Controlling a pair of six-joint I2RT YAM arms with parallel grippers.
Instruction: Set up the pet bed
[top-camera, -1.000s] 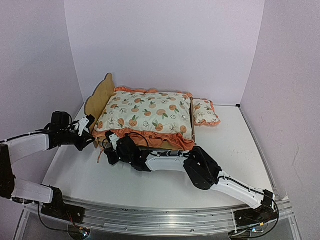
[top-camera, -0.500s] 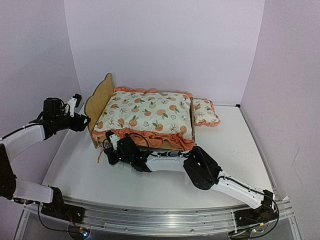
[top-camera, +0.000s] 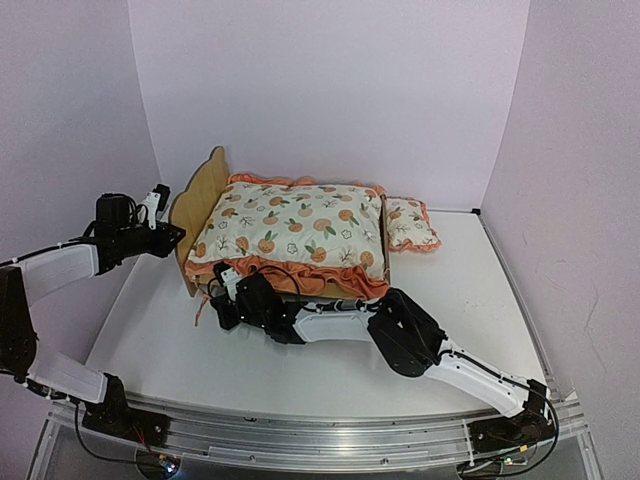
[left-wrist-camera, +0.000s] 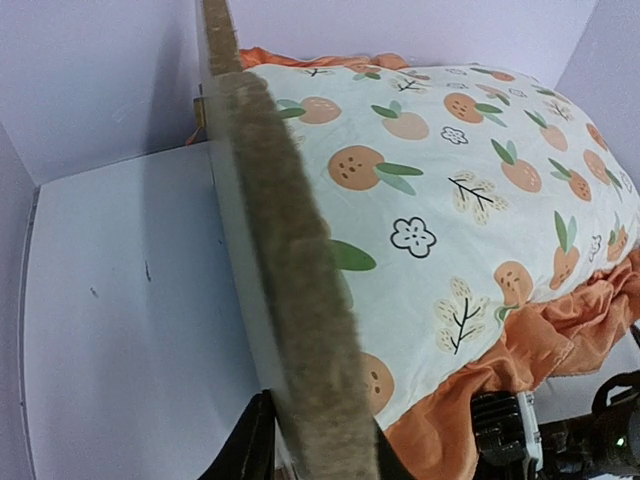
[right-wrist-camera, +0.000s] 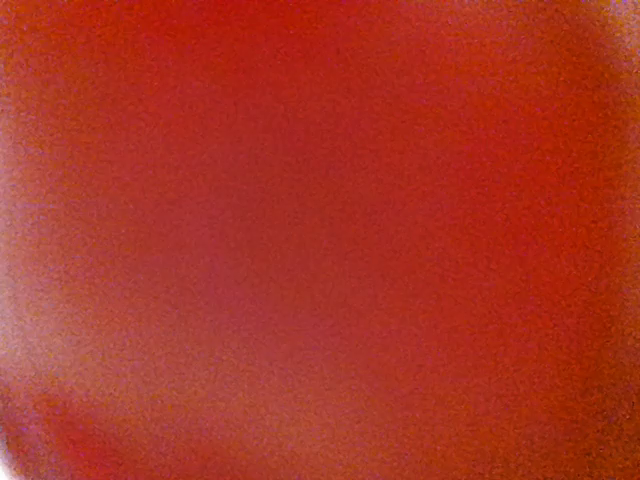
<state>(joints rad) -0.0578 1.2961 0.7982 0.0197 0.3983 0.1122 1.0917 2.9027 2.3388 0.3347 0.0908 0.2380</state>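
Note:
The pet bed stands at the back left, its plywood bear-ear headboard (top-camera: 200, 195) upright. The fruit-print mattress cushion (top-camera: 295, 225) lies on it and hides the base. My left gripper (top-camera: 172, 237) is at the headboard's outer edge. In the left wrist view the headboard edge (left-wrist-camera: 290, 290) runs between its two black fingers (left-wrist-camera: 235, 455), which sit against both faces. My right gripper (top-camera: 222, 298) is at the bed's front left corner under the orange ruffle. Its wrist view shows only blurred red-orange fabric (right-wrist-camera: 320, 240), so its fingers are hidden.
The small fruit-print pillow (top-camera: 410, 225) lies on the table right of the bed by the back wall. My right arm (top-camera: 400, 335) stretches across the table in front of the bed. Purple walls close in the left, back and right.
My left gripper has risen from beside the bed's low left corner, swung out left, then come in onto the headboard's edge. The right arm and the bedding have not moved.

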